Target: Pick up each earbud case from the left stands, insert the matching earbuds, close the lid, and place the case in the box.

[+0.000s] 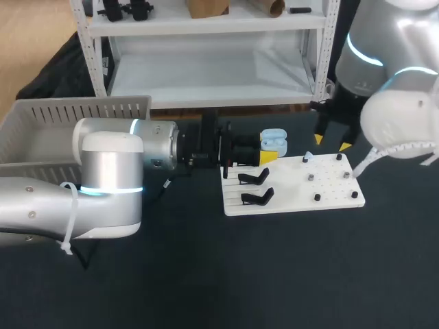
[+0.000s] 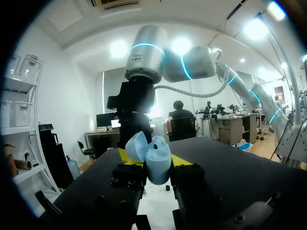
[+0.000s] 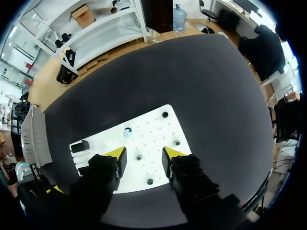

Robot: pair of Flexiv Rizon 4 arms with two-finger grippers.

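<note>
Two grippers work over the white board (image 1: 329, 195). Left gripper (image 2: 154, 159), fingers clamped on the light-blue earbud case (image 1: 273, 141), holds it above the board's far left corner with the lid (image 2: 136, 146) open. Right gripper (image 3: 143, 154), fingers spread and empty, hangs above the board's far right part. One small blue earbud (image 3: 127, 132) sits on the board just ahead of those fingers, between the two grippers. The right arm is judged nearer to it, and the case lies to its left.

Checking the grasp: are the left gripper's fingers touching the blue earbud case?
Touching. In the left wrist view the fingers of the left gripper press the earbud case from both sides.
</note>
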